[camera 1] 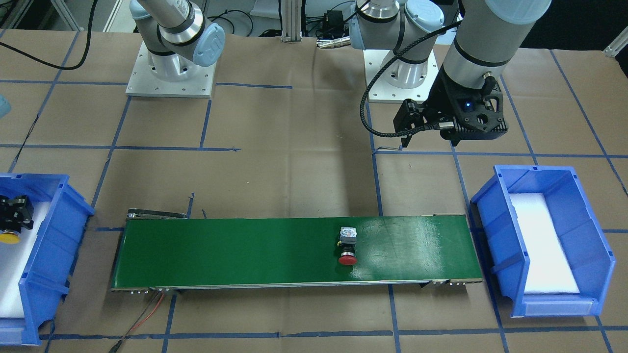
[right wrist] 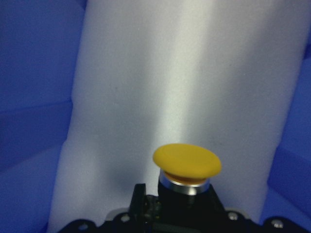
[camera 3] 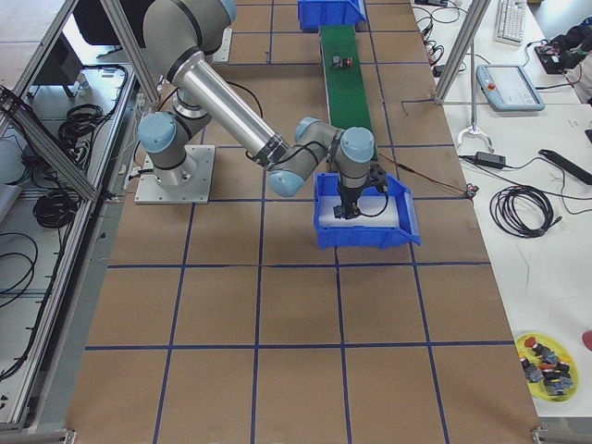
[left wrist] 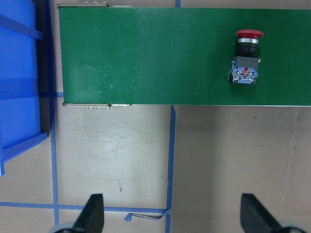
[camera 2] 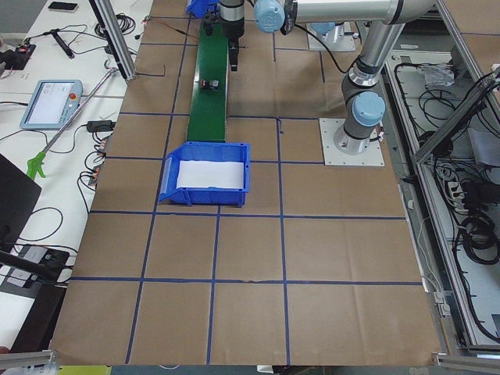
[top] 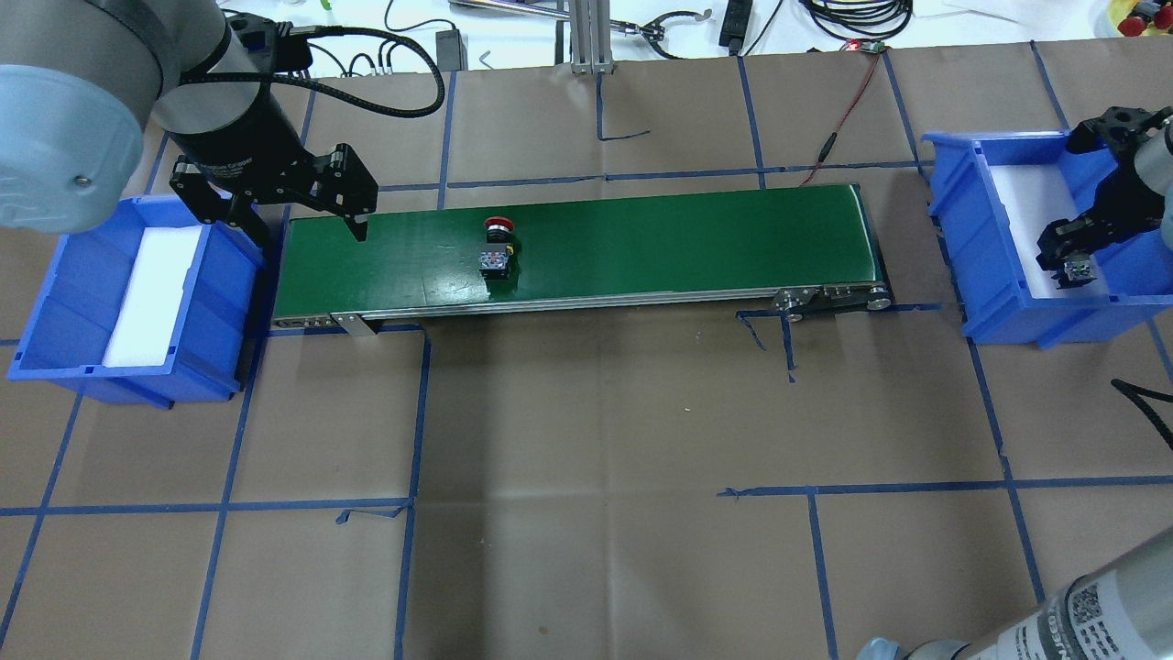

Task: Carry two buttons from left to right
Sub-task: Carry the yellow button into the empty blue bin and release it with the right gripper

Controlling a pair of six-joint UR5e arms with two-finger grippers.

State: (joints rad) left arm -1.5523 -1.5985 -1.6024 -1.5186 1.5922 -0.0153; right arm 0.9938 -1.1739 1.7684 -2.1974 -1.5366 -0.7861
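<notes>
The red button (top: 496, 247) lies on its side on the green conveyor belt (top: 687, 238), left of the belt's middle; it also shows in the front view (camera 1: 348, 247) and in the left wrist view (left wrist: 246, 56). My left gripper (top: 310, 229) hangs open and empty above the table on the near side of the belt's left end, with its fingertips (left wrist: 95, 213) spread wide. My right gripper (top: 1068, 266) is shut on the yellow button (right wrist: 187, 162) and holds it low inside the right blue bin (top: 990, 229), over the white foam. The yellow cap also shows in the front view (camera 1: 9, 239).
A second blue bin (top: 220, 312) with a white foam liner stands at the belt's left end, with nothing in it. Brown paper with blue tape lines covers the table. Red and black wires (top: 843, 110) run from the belt's far right corner.
</notes>
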